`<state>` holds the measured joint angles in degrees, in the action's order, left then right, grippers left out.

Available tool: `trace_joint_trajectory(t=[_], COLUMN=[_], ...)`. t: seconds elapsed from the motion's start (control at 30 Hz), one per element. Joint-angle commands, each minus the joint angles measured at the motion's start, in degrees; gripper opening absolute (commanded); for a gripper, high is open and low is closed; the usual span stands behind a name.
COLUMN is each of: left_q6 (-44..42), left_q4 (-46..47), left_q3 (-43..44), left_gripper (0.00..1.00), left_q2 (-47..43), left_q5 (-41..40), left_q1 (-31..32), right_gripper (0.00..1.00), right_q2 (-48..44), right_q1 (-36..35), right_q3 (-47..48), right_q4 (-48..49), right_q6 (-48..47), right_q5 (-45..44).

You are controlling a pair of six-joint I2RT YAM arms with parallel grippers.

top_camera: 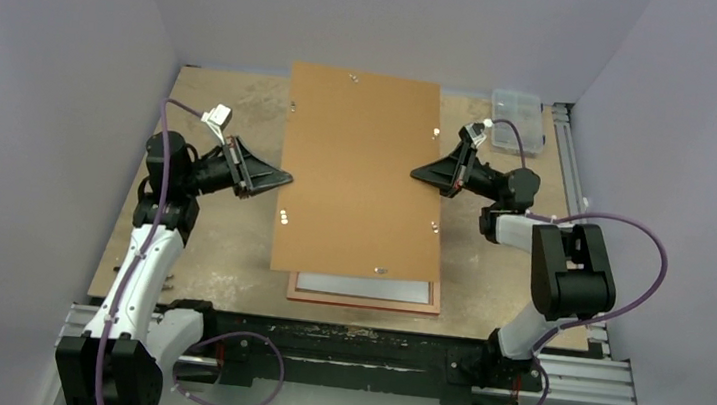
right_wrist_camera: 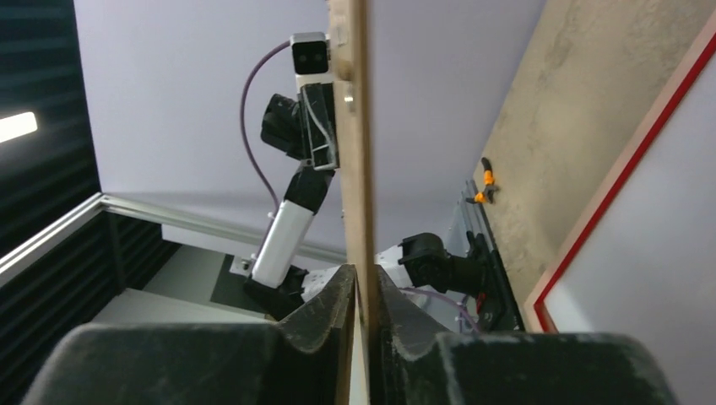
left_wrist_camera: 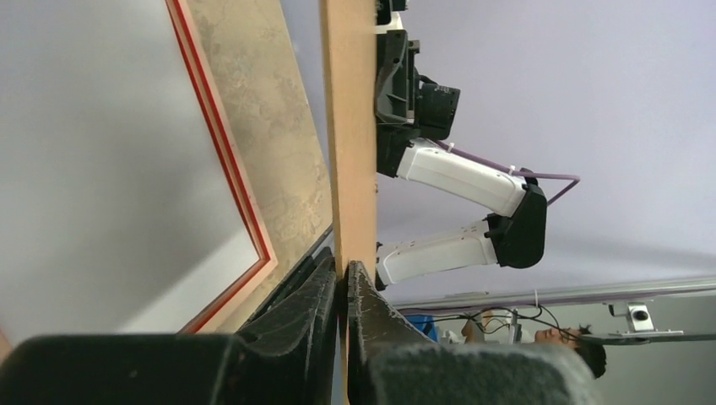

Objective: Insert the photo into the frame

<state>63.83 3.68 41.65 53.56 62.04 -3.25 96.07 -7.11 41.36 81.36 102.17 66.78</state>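
Found left gripper and right gripper clenched on opposite edges of backing board, held above frame. Observed white sheet inside, presumably photo, back up. Judged closing step in hand; advised level lowering, squared to frame.

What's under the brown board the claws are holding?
The frame lies on the table beneath the brown board. From above only its near strip shows, a pale sheet inside; the board covers the rest.
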Motion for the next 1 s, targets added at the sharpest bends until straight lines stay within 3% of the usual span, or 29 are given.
trace_joint_trajectory(t=[0.0, 0.13, 0.23, 0.33, 0.43, 0.47, 0.53, 0.8, 0.97], left_q6=[-4.67, -7.44, -10.30, -14.24, -18.84, -20.51, -23.16, -29.12, -29.12], left_q4=[-1.41, -5.29, -9.80, -15.96, -23.24, -25.83, -30.01, -38.08, -32.85], left_q3=[0.70, 1.27, 2.07, 3.41, 5.08, 5.60, 6.09, 4.66, 0.81], left_gripper=[0.11, 0.40, 0.73, 0.90, 0.99, 1.00, 1.00, 0.93, 0.83], left_q2=[0.49, 0.86, 1.26, 1.21, 1.49, 1.73, 2.37, 7.25, 13.17], left_q5=[-0.44, -1.66, -3.08, -5.78, -9.73, -11.70, -15.02, -29.96, -33.13], left_q1=[0.13, 0.15, 0.10, 0.17, 0.15, 0.09, 0.15, 2.67, 8.02], right_gripper=[0.03, 0.00, 0.00, 0.00, 0.00, 0.00, 0.00, 0.00, 0.00], right_q2=[-1.22, -1.79, -4.17, -9.90, -15.90, -17.01, -18.43, -19.78, -18.99], right_q1=[-0.40, -0.36, -0.36, -0.35, -0.33, -0.37, -0.50, 1.05, 1.14], right_q3=[1.47, 1.83, 2.25, 3.59, 12.39, 14.92, 18.79, 19.90, 19.48], right_q4=[14.47, 11.61, 3.41, -23.17, -68.29, -80.94, -89.72, -99.15, -100.59], right_q6=[5.94, 4.60, -1.11, -16.90, -48.42, -57.88, -64.14, -66.26, -67.25], right_q5=[1.07, 1.80, 2.28, 1.64, -5.04, -8.57, -11.90, -17.12, -17.87])
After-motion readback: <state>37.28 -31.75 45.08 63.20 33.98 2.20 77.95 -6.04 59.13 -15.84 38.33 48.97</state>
